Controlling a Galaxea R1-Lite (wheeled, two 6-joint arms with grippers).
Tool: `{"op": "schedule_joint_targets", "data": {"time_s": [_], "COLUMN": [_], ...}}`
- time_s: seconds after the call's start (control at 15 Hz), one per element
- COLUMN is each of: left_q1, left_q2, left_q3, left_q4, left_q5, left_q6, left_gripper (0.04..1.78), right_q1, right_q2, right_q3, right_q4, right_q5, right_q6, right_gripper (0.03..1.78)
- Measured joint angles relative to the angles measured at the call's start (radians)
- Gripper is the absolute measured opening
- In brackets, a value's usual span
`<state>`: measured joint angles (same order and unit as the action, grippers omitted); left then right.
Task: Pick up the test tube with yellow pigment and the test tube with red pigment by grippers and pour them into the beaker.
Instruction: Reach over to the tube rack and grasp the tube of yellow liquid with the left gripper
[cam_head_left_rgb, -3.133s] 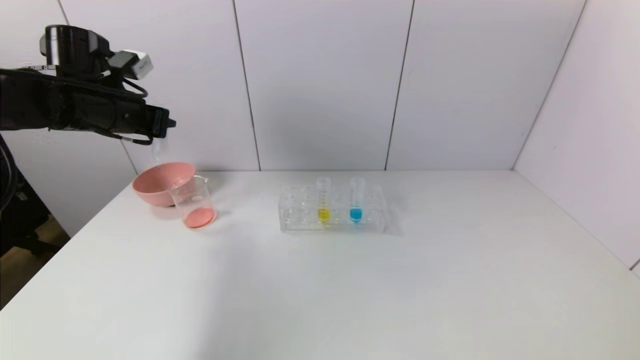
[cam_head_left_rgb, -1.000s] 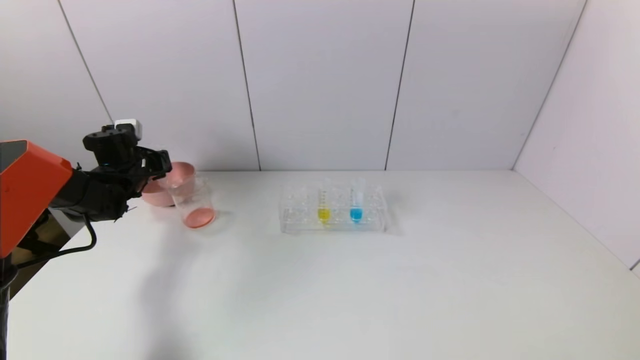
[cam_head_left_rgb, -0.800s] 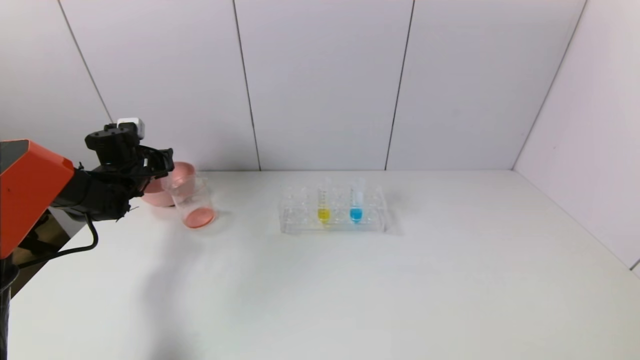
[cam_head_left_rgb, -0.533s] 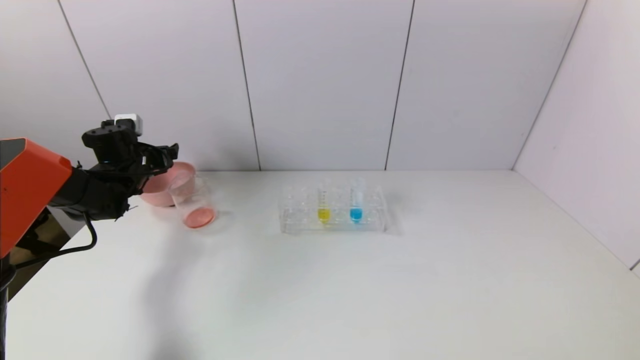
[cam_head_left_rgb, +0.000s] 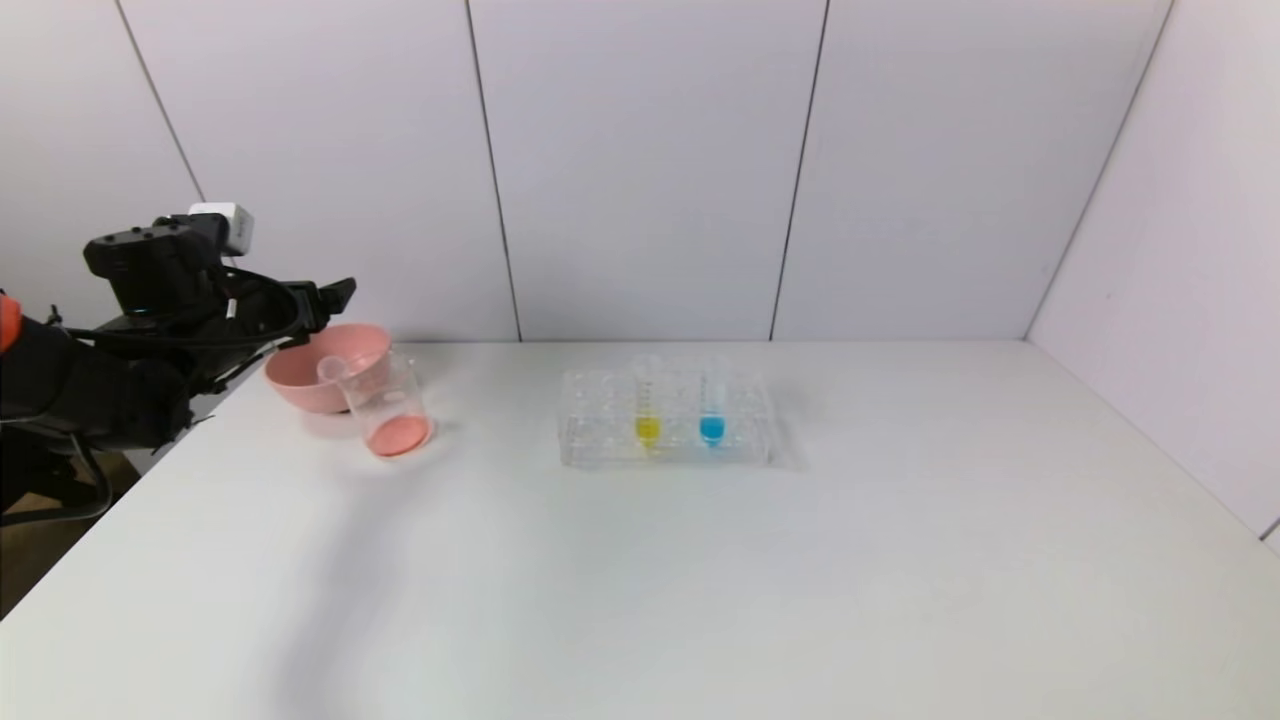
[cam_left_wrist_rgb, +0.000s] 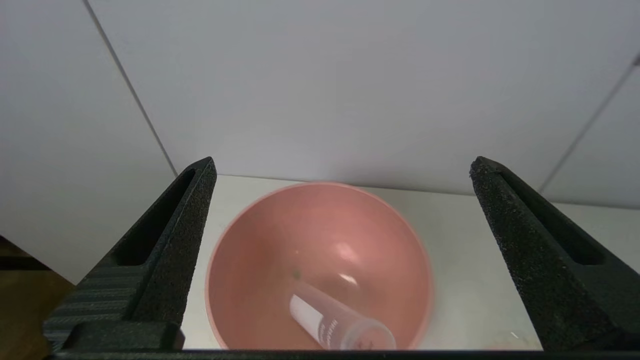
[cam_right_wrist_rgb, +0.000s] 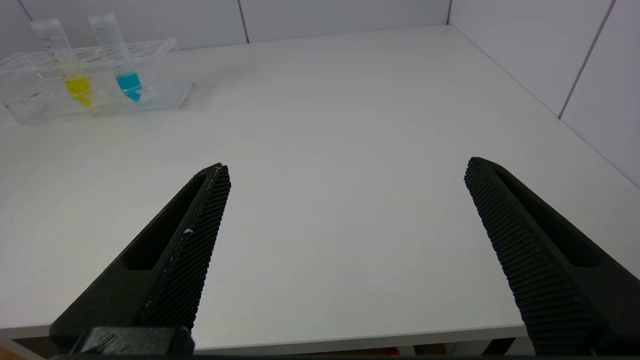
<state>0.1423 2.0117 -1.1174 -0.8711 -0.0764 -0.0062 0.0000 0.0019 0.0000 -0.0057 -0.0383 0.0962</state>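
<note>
The test tube with yellow pigment (cam_head_left_rgb: 647, 408) stands upright in the clear rack (cam_head_left_rgb: 600, 440) at mid table; it also shows in the right wrist view (cam_right_wrist_rgb: 67, 70). No red-tipped tube shows. A clear tube with a white label (cam_left_wrist_rgb: 332, 320) lies tilted in the pink bowl (cam_left_wrist_rgb: 260, 250), its mouth showing in the head view (cam_head_left_rgb: 329, 369). The beaker (cam_head_left_rgb: 388, 400) stands in front of the bowl with pink-red liquid at its bottom. My left gripper (cam_head_left_rgb: 328, 298) is open and empty, above and in front of the bowl. My right gripper (cam_right_wrist_rgb: 347, 170) is open and empty over the table's near edge.
A blue-tipped tube (cam_head_left_rgb: 712, 405) stands in the rack to the right of the yellow one. The pink bowl (cam_head_left_rgb: 300, 385) sits at the table's far left corner, touching the beaker. White wall panels close the back and right side.
The left gripper came down from above the bowl with a tube, let it go into the bowl, and has now drawn back to the left and slightly up, open.
</note>
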Motion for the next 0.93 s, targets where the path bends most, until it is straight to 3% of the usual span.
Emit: {"op": "schedule_joint_targets", "data": {"time_s": [0.4,0.53,0.73,0.93], "left_q1": [0.007,-0.029,-0.186,-0.415], "left_q2": [-0.347,-0.455,-0.566,-0.626], "left_q3": [0.367,0.483,0.604,0.681], "left_q4": [0.030,0.055,0.066,0.080], "left_q5": [-0.465,-0.601,-0.656,-0.589], "left_q6": [0.001,0.003,0.001,0.001], "left_gripper": [1.76,1.76,1.76,1.76], "right_q1": [0.000,0.000,0.000,0.000], "right_q2": [0.000,0.000,0.000,0.000], "right_q3": [0.000,0.000,0.000,0.000], "right_q4": [0.000,0.000,0.000,0.000], "right_q5": [0.000,0.000,0.000,0.000], "right_q6": [0.000,0.000,0.000,0.000], "right_gripper": [1.71,1.71,1.71,1.71]}}
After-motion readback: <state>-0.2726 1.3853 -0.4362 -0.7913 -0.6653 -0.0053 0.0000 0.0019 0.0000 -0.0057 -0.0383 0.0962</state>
